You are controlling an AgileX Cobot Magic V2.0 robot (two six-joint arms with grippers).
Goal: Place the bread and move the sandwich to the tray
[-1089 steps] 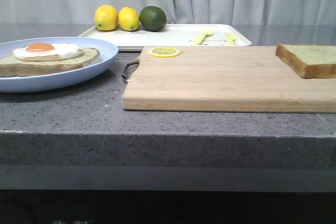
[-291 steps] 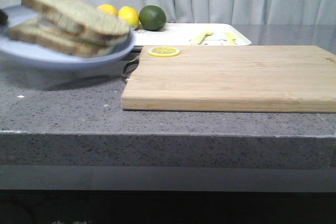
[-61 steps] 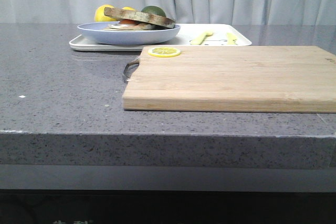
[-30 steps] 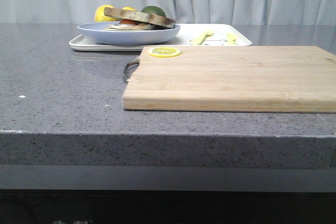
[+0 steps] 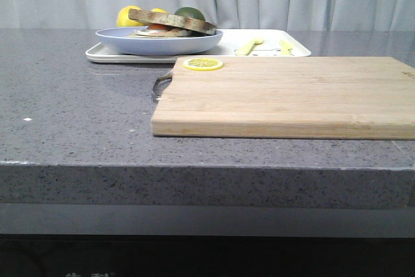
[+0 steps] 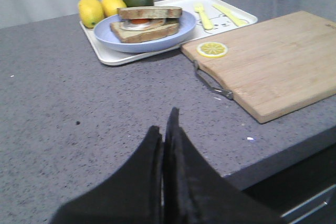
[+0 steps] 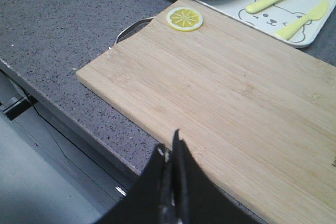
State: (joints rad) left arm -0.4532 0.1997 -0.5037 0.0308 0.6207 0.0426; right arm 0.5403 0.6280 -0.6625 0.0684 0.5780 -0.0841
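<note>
Sandwich point(image 6: 147, 22) sits on its blue plate point(image 6: 113, 40) inside the white tray point(image 6: 239, 18), upper centre of the left wrist frame, well apart from the left gripper point(image 6: 164, 135). Both grippers' jaws are together, empty; right gripper point(image 7: 172, 156) hangs over the cutting board point(image 7: 236, 98). No further grasp looks needed.

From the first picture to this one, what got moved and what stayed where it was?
The bread left the cutting board and now tops the egg on the sandwich. The blue plate went from the near left counter onto the tray. Both grippers, left and right, are shut and empty. Lemon slice, fruit and cutlery stayed.
</note>
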